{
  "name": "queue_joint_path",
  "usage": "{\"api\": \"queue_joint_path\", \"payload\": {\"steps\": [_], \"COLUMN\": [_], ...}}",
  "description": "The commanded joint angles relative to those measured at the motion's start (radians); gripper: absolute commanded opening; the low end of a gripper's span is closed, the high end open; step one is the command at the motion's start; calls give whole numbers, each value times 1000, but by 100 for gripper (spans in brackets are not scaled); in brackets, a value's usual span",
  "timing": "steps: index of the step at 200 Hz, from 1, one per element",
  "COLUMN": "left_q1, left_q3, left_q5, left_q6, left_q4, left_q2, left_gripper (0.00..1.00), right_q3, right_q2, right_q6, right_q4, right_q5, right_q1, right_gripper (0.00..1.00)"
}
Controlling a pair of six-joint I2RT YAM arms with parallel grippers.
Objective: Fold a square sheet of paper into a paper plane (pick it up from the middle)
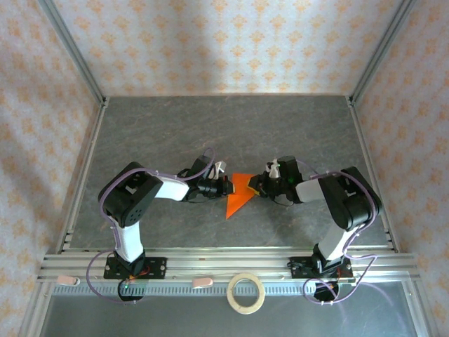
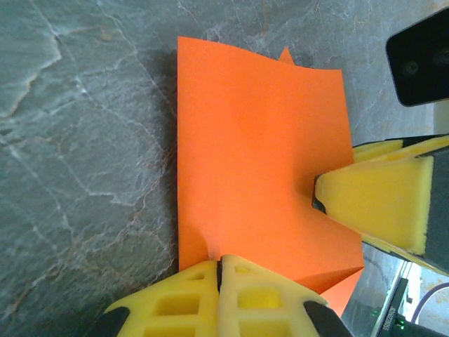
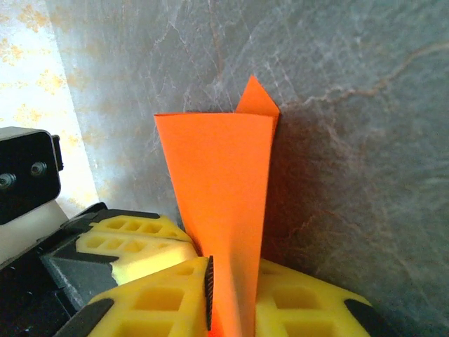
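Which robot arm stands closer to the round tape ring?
The right arm: its base is bolted close beside the tape ring; the left arm's base sits farther away.

one orange paper plane. two robot arms: one left arm, one right arm. two grippers: one left gripper, one right gripper, each with two yellow fingers. one pale tape ring. two small pink tabs on the front rail. one grey table. three patterned walls.

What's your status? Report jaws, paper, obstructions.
Left jaws shut, right jaws closing on the paper plane. Plane partly folded, between arms. Tape ring at near edge, clear.
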Motion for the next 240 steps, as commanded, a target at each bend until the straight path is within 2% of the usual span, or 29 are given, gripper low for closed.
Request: {"api": "queue_joint_path", "payload": {"steps": [1, 34, 45, 68, 111, 141, 175, 204, 240], "left_q1": [-8, -8, -6, -6, -28, -139, -296, -389, -466], "left_q3": [9, 17, 20, 16, -31, -62, -48, -25, 30], "left_q5": [-37, -56, -76, -136, -243, -418, -640, -756, -873], "left_q6": [25, 33, 38, 60, 158, 296, 421, 478, 523], "left_q4": [-61, -79, -88, -104, -105, -161, -255, -293, -342], "left_q2": [47, -4, -39, -124, -263, -342, -337, -284, -204], "left_gripper": [0, 0, 7, 22, 30, 35, 39, 42, 42], "right_q3": [21, 6, -6, -41, -128, -149, -149, -141, -140], "right_q2": [6, -21, -38, -75, -166, -192, -192, -192, -192], "right_q6": [-24, 3, 30, 115, 303, 354, 388, 397, 398], "right_q4": [-9, -1, 5, 51, 157, 174, 172, 171, 165], "right_q5": [-19, 2, 22, 63, 179, 226, 261, 262, 262], "right_q1": [-4, -4, -4, -4, 2, 26, 63, 76, 78], "right_gripper": [16, 3, 0, 0, 0, 0, 0, 0, 0]}}
